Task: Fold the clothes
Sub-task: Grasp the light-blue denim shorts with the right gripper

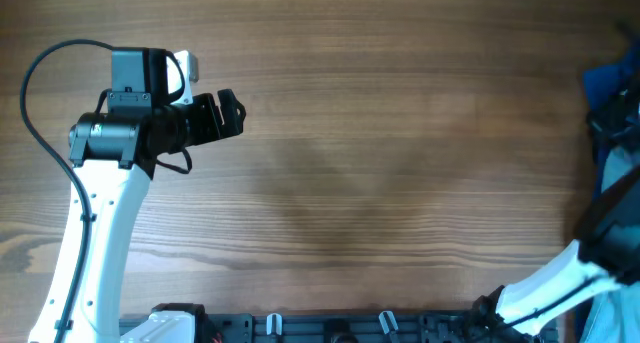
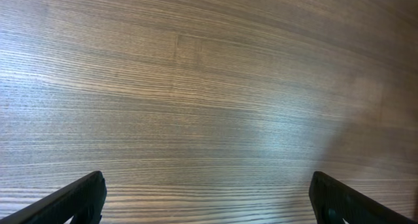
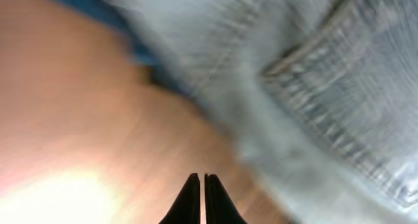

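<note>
The light blue denim shorts [image 3: 326, 80] fill the upper right of the blurred right wrist view, with a stitched seam and hem showing. My right gripper [image 3: 199, 179] is shut and empty, over bare wood just left of the shorts. In the overhead view a strip of pale denim [image 1: 622, 178] shows at the right edge, by the right arm [image 1: 560, 278]. My left gripper [image 1: 228, 114] is open and empty over bare table at the left; its two fingers [image 2: 206, 191] are spread wide above the wood.
A dark navy fabric heap [image 1: 612, 93] lies at the table's right edge, and also shows blurred in the right wrist view [image 3: 98, 2]. The wooden table [image 1: 380, 163] spans the view. The arm bases stand along the front edge.
</note>
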{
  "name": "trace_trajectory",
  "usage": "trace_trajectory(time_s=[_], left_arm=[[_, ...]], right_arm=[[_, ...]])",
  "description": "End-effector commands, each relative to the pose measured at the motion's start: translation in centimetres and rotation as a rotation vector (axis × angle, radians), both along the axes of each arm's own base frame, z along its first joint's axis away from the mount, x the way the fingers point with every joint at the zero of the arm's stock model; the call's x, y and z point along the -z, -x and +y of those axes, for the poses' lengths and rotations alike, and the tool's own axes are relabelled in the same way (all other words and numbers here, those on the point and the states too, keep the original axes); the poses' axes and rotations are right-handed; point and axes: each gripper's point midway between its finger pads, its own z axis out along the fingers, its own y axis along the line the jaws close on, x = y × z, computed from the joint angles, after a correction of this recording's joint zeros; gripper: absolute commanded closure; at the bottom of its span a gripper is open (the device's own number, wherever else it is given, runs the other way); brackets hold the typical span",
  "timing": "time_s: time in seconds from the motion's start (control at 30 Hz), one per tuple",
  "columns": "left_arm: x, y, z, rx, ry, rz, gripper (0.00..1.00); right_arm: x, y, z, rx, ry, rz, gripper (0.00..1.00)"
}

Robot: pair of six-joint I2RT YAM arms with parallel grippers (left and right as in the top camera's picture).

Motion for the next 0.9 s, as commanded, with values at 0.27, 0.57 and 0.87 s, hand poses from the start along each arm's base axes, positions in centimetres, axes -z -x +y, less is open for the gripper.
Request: trace_trajectory(time_s=[0.27,0.57,0.87], left_arm=[[-1.3,0.4,0.9,-0.01,-0.055,-0.036,0.0],[-1.2,0.6,0.9,-0.01,-0.056,-0.026,0.0],[-1.4,0.3,0.8,-0.011,-0.055,-0.04,0.0]], right_arm=[[-10.7,-3.5,3.2,-0.09,0.222,-0.231,0.45],[0.6,-1.5,-3.1,-0.016,0.169,0.02,0.12],[3.9,2.0,-6.3,0.081,0.172,0.143,0.33]])
